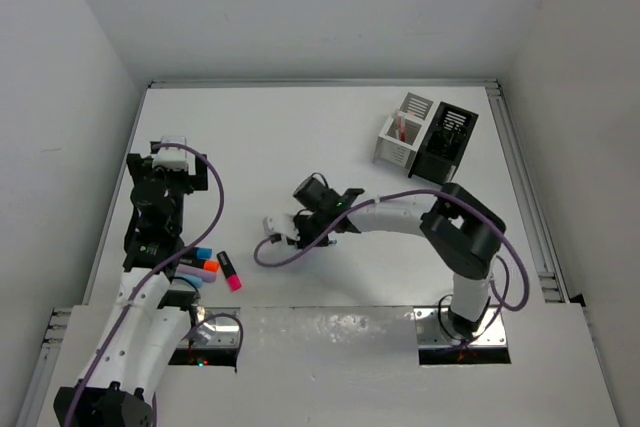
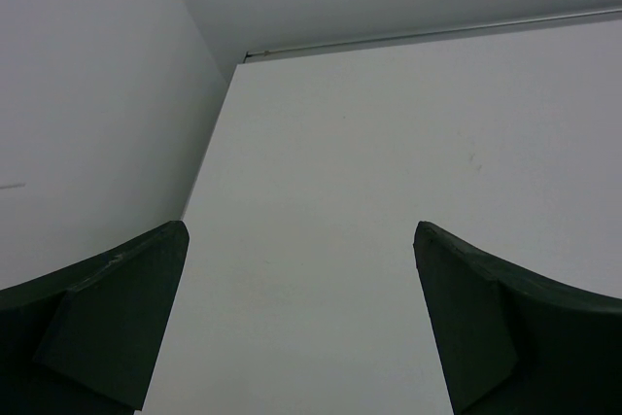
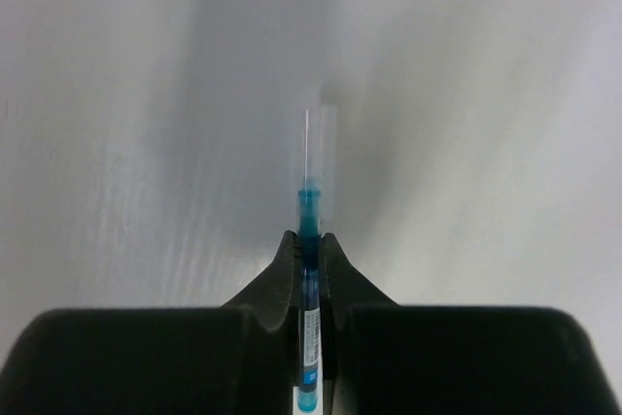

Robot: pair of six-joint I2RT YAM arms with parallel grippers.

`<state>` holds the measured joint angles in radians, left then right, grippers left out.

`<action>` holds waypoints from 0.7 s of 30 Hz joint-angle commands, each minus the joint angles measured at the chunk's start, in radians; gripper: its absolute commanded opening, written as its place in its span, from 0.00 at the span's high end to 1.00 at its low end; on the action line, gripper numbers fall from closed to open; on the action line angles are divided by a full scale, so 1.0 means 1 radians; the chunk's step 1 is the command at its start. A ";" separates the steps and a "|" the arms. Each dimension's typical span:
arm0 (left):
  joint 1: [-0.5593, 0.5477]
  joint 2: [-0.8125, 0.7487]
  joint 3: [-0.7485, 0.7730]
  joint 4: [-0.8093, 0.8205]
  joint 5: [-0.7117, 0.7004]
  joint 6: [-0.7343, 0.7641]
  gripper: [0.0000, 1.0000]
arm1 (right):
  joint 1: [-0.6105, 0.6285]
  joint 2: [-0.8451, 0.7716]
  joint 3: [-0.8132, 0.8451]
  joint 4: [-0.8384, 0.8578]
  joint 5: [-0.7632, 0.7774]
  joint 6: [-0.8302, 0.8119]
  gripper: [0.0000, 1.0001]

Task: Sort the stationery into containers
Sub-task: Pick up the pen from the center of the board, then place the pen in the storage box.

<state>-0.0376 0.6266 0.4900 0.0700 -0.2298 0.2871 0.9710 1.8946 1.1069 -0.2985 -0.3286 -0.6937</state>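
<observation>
Now one thin blue pen [image 3: 308, 209] pinched in right pincer [image 3: 309, 240], left pincer [image 2: 299, 232] spread; one white slatted organiser [image 1: 398, 137], one black slatted organiser [image 1: 447, 140].

Setting is identified as a robotics lab test cell. A white table [image 1: 300, 137] is enclosed by plain white walls [image 1: 320, 7] at the back, left and right. Two arms, left arm [image 1: 155, 215] and right arm [image 1: 465, 232], are mounted at a metal plate [image 1: 330, 332] on the near edge. Purple cables [image 1: 219, 199] are looped along both arms. A metal rail [image 1: 520, 177] is fitted along the right table edge. Test props are set out: a white organiser [image 1: 398, 135], a black organiser [image 1: 445, 142], and highlighters [image 1: 210, 267]. The same bare white surfaces are recorded in both wrist views.
</observation>
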 commanded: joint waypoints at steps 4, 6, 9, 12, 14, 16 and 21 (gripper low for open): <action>0.022 0.008 0.027 0.033 -0.006 0.000 0.00 | -0.165 -0.251 -0.137 0.584 -0.158 0.532 1.00; 0.025 0.013 0.032 0.033 -0.002 0.000 0.00 | -0.240 -0.316 -0.185 0.762 -0.144 0.686 1.00; 0.034 0.022 0.035 0.033 0.010 -0.003 0.00 | -0.375 -0.397 -0.269 1.038 -0.066 0.897 1.00; 0.038 0.035 0.044 0.028 0.023 -0.016 0.00 | -0.518 -0.431 -0.303 1.168 0.080 0.962 1.00; 0.038 0.041 0.050 0.028 0.032 -0.019 0.00 | -0.595 -0.422 -0.300 1.197 0.190 0.915 1.00; 0.065 0.047 0.053 0.028 0.038 -0.019 0.00 | -0.644 -0.399 -0.308 1.257 0.235 0.896 1.00; 0.085 0.067 0.067 0.024 0.052 -0.025 0.00 | -0.764 -0.304 -0.306 1.371 0.249 0.882 1.00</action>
<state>0.0269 0.6880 0.5076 0.0662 -0.1959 0.2787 0.2443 1.5414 0.8013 0.9192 -0.1215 0.1730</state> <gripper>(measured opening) 0.996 0.023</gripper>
